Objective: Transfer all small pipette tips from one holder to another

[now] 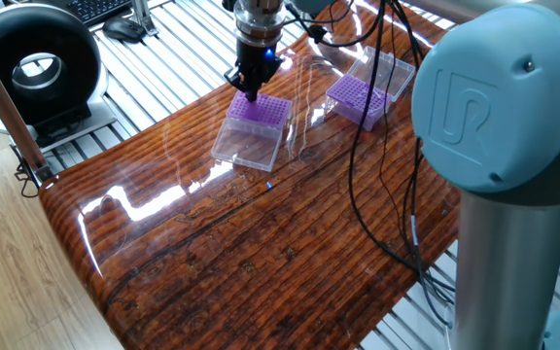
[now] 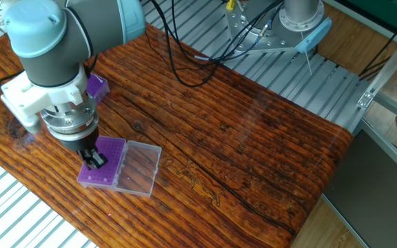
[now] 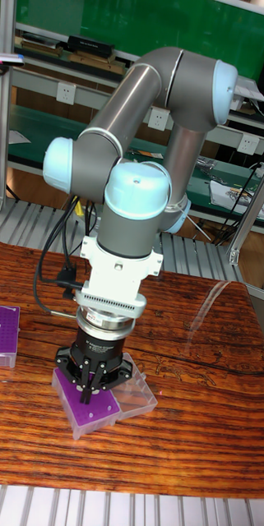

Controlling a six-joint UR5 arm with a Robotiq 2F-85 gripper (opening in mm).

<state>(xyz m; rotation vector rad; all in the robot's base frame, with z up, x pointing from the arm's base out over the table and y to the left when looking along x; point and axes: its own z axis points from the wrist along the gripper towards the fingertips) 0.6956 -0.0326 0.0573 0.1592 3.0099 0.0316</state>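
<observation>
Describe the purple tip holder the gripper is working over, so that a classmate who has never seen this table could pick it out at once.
Start at the wooden table and follow the grey arm down to its gripper. Directly beneath it lies a purple holder with a clear lid opened flat beside it. The other purple holder lies farther off, with no gripper above it.

End effector [image 3: 85, 393] points straight down, fingers nearly together.

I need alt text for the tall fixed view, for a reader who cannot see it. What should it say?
A grey and blue robot arm points its gripper straight down onto a purple tip box whose clear lid lies open beside it, on a glossy wooden table. A second purple box sits at the table's left edge.
</observation>
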